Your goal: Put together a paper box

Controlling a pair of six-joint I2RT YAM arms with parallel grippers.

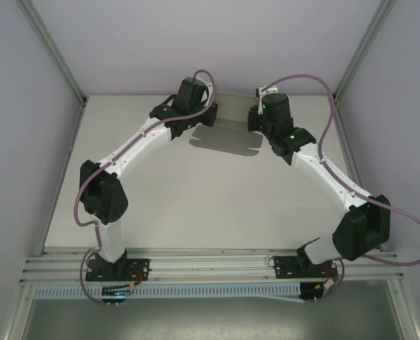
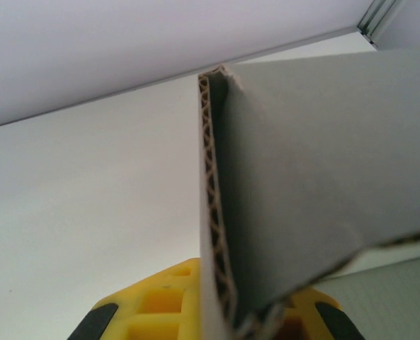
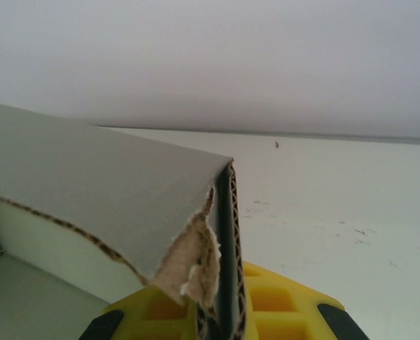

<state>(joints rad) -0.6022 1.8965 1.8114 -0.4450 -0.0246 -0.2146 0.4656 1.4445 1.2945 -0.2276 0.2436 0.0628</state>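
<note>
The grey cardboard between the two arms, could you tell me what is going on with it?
Both arms are working on the paper box at the far side of the table. The left gripper is shut on its left edge and the right gripper on its right edge. It is partly folded, not yet a closed box.

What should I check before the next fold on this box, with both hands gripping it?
1. The left hand is shut on a folded edge of the box: ok.
2. The right hand is shut on the opposite folded edge: ok.
3. Card free of damage: not ok, there is a torn corner beside the right hand.
4. Bottom of the box lying flat on the table: cannot tell.
5. The two arms are apart from each other: ok.
</note>
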